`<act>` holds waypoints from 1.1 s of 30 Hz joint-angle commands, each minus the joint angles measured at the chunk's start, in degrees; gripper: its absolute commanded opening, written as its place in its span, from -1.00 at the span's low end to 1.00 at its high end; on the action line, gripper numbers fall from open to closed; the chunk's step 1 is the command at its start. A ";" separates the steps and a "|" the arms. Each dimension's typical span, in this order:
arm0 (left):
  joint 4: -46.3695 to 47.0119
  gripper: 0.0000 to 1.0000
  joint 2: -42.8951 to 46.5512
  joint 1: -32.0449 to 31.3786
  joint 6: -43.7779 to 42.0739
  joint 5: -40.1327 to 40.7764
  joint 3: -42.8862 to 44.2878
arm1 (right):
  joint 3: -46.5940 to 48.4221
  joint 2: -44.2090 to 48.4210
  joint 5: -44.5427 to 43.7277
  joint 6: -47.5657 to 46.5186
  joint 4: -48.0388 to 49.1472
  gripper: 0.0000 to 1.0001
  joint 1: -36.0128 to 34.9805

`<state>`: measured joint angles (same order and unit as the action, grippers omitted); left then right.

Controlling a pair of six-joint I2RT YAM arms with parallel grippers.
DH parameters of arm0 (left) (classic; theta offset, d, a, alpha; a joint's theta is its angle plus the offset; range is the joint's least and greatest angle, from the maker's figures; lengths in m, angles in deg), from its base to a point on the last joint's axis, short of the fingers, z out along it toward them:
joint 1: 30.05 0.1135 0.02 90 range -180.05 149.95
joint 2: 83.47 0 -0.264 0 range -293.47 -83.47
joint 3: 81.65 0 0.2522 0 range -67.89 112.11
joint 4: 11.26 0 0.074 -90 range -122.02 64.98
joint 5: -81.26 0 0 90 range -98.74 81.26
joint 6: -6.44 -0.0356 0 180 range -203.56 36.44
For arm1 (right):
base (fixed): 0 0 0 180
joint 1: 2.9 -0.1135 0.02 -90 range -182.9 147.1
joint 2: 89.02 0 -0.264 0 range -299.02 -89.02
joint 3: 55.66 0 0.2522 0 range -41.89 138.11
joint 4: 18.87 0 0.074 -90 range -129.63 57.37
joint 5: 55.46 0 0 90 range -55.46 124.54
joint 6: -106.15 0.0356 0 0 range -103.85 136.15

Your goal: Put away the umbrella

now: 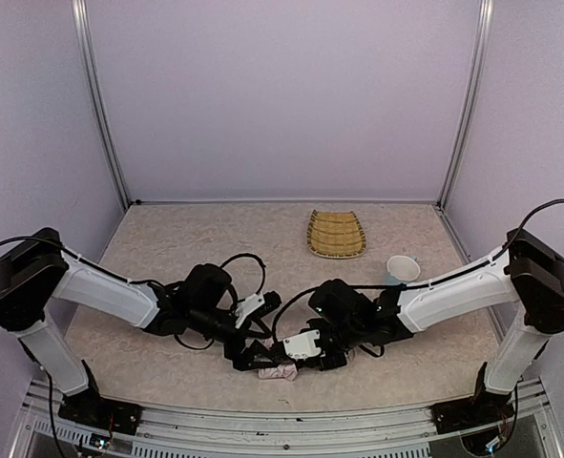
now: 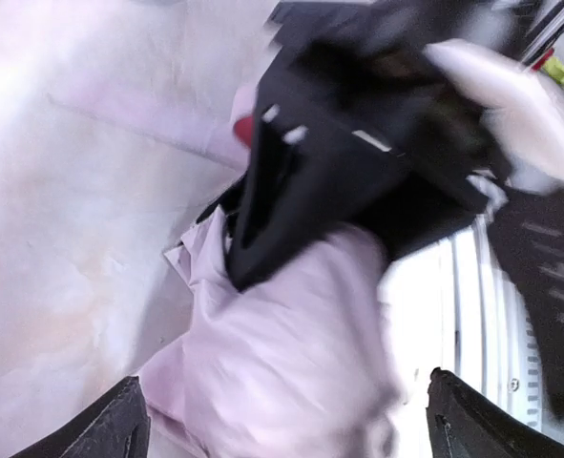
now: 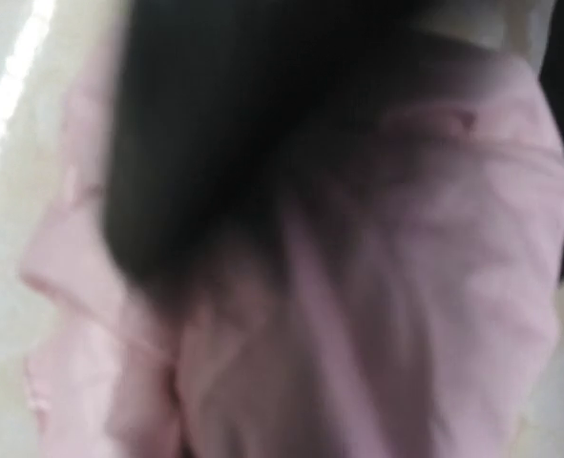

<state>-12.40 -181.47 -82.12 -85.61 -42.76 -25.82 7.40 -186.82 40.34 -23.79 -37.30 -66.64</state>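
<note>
The umbrella (image 1: 278,371) lies bunched at the near edge of the worktop (image 1: 167,258), its pale-pink fabric and black lining both showing. The left end effector (image 2: 296,434) is spread wide, with the pink fabric between its fingers. The right end effector (image 1: 327,361) is at the umbrella's other side. Its wrist view is blurred, so its opening cannot be told. Farther back are a white cup (image 1: 403,268) and a woven yellow tray (image 1: 337,234).

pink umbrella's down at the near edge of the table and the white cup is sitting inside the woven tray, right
Not quite. The white cup is not inside the woven yellow tray. It stands on the table itself, to the tray's right and a little nearer, apart from it, as the top external view shows. The rest holds: the pink umbrella does lie at the near edge.
</note>
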 commanded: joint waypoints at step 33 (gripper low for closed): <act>3.71 0.76 -2.58 -19.23 -18.28 42.87 -1.82 | 22.64 -18.61 32.44 8.76 -33.79 -0.43 11.39</act>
<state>-9.03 -180.81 -103.08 -106.37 1.59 -29.30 32.19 -204.85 74.02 -16.97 -76.48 -55.15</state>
